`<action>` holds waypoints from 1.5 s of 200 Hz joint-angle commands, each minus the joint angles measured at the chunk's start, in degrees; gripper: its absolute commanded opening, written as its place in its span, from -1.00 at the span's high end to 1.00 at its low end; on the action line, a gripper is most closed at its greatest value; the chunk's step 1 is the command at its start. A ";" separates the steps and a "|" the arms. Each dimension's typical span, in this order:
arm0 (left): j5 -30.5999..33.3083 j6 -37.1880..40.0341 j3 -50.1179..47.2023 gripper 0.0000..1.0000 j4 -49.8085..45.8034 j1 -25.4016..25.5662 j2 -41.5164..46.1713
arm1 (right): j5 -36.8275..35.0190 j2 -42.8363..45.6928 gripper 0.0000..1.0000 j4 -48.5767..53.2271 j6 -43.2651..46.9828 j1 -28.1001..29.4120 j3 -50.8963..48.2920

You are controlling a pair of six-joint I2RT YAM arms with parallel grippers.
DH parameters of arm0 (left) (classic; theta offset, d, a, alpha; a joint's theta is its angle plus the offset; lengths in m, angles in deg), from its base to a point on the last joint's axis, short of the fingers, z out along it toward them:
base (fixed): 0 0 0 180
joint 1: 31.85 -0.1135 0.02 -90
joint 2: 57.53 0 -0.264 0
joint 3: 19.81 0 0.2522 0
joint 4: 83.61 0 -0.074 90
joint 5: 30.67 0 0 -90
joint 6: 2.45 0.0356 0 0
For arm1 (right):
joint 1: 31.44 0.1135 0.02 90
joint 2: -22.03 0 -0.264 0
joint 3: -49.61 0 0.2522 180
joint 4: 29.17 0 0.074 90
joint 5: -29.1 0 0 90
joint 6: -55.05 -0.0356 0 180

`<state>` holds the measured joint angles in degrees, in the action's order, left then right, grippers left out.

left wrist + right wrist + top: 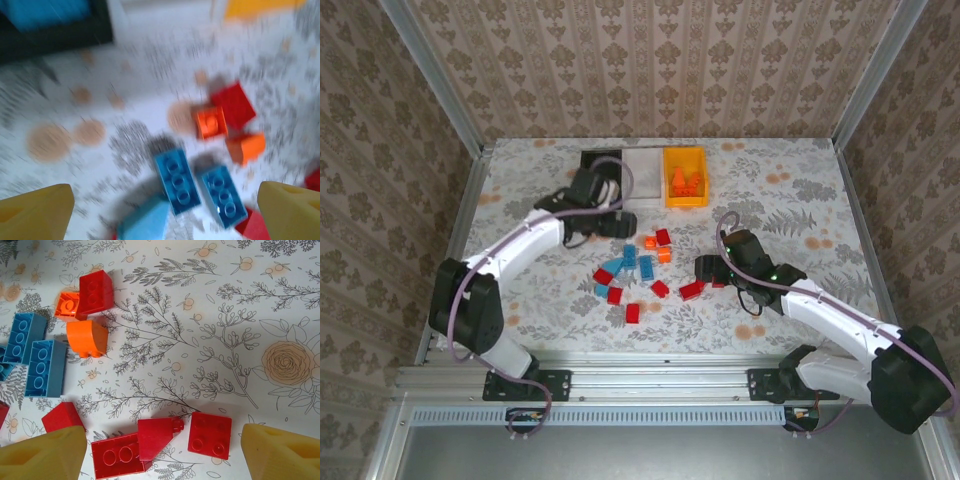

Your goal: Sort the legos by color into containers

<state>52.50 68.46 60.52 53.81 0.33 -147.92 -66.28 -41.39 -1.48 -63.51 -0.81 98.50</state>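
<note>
Loose legos [632, 268] in red, orange and blue lie mid-table. At the back stand the containers: a black bin [599, 160], a white bin [642, 163] and an orange-yellow bin [685, 198] with orange legos in it. My left gripper [608, 222] hangs between the black bin and the pile. In the blurred left wrist view this gripper [165, 200] is open over two blue bricks [176, 180]. My right gripper [705, 270] is at the pile's right edge. Its wrist view shows the gripper [161, 435] open, with three red bricks [210, 435] between the yellow fingers [42, 455].
Metal frame rails [470, 190] border the floral table on both sides, and wallpapered walls rise behind them. The black bin [55, 37] holds something blue. The table's right side [800, 200] is bare.
</note>
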 commanded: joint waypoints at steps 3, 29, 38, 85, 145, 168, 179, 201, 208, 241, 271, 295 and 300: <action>0.81 -3.26 -4.15 -0.85 5.09 2.14 -1.68 | -0.35 0.45 -0.63 1.06 -1.07 -0.13 -1.29; 0.48 -4.47 -1.89 -0.71 6.65 3.61 -7.43 | 0.22 0.35 -0.61 0.62 -1.72 0.03 -1.52; 1.35 -4.05 -0.03 -0.68 6.25 4.08 -9.81 | 0.12 0.61 -0.61 0.66 -1.79 0.04 -1.65; 4.50 -3.91 7.43 -0.44 2.97 4.55 -18.88 | -0.53 2.38 -0.60 2.48 -1.33 0.04 -2.16; 8.31 -6.25 6.91 -0.24 0.79 5.83 -19.41 | -0.88 2.64 -0.60 2.26 -0.67 0.04 -2.15; 8.10 -6.48 6.91 -0.14 0.60 6.39 -20.04 | -0.59 1.90 -0.58 1.58 -0.86 0.04 -2.10; 8.12 -6.78 7.08 -0.12 0.18 6.67 -20.50 | -0.51 1.81 -0.58 1.54 -0.98 0.04 -2.09; 8.47 -7.16 7.09 -0.01 0.25 7.01 -21.31 | -0.59 2.13 -0.57 1.75 -0.92 0.04 -2.13; 8.45 -7.26 7.17 0.03 0.25 7.01 -21.49 | -0.70 2.16 -0.57 1.92 -0.88 0.04 -2.02; 9.01 -7.70 7.68 0.19 0.16 7.01 -21.79 | -0.76 1.99 -0.55 2.28 -0.47 0.04 -1.20; 9.37 -7.63 8.35 0.30 0.07 6.97 -21.97 | -0.85 1.94 -0.54 2.25 -0.36 0.04 -0.94; 9.23 -7.64 9.26 0.40 0.07 7.01 -21.73 | -0.85 1.72 -0.53 1.90 -0.48 -0.01 -1.13; 9.01 -7.54 9.67 0.43 0.06 6.99 -21.53 | -0.85 1.72 -0.53 1.89 -0.52 0.04 -1.30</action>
<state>60.89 61.34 67.71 55.51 7.09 -169.14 -66.44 -39.11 -0.01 -64.27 -0.81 97.30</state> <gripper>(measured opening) 0.346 0.769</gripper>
